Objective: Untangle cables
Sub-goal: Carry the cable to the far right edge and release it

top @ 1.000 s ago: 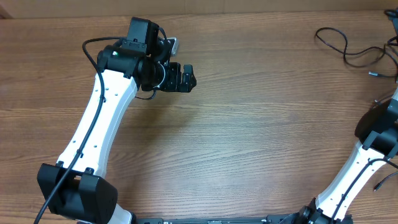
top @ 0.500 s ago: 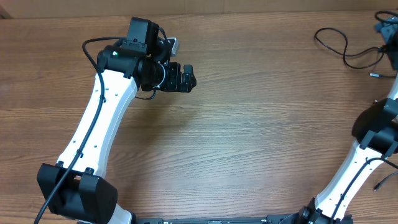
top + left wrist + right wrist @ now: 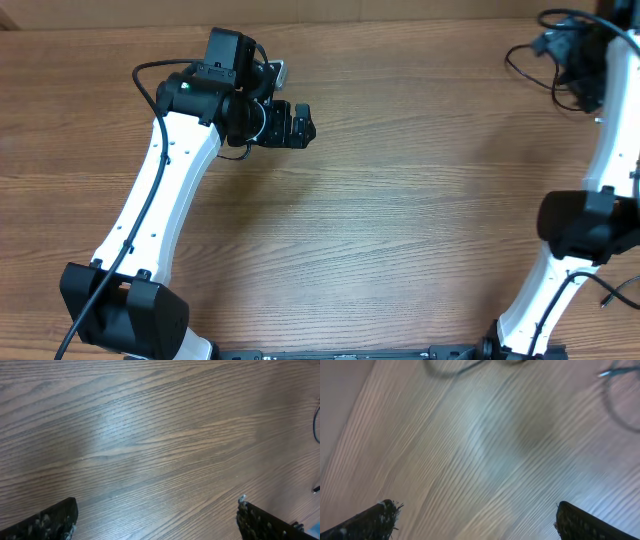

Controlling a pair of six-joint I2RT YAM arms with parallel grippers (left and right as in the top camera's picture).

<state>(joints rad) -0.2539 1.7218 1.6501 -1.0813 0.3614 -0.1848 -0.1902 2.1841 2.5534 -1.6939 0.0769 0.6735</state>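
The cables point(image 3: 556, 92) are thin black cords lying in loose loops at the far right corner of the wooden table. My right gripper point(image 3: 553, 44) hangs over them, partly hiding them. In the blurred right wrist view its fingers point(image 3: 475, 510) are wide open and empty, with cable loops point(image 3: 451, 369) on the wood beyond them. My left gripper point(image 3: 297, 125) is far from the cables, over the far left-middle of the table. It is open and empty in the left wrist view point(image 3: 157, 510), where a bit of cable point(image 3: 317, 427) shows at the right edge.
The wooden table point(image 3: 400, 220) runs under both arms. The left arm point(image 3: 165, 190) slants across the left side and the right arm point(image 3: 590, 210) stands along the right edge. The table's far edge lies just behind the cables.
The right arm has swung in from the right edge, bringing its gripper over the cables at the far right corner. The left arm has not moved.
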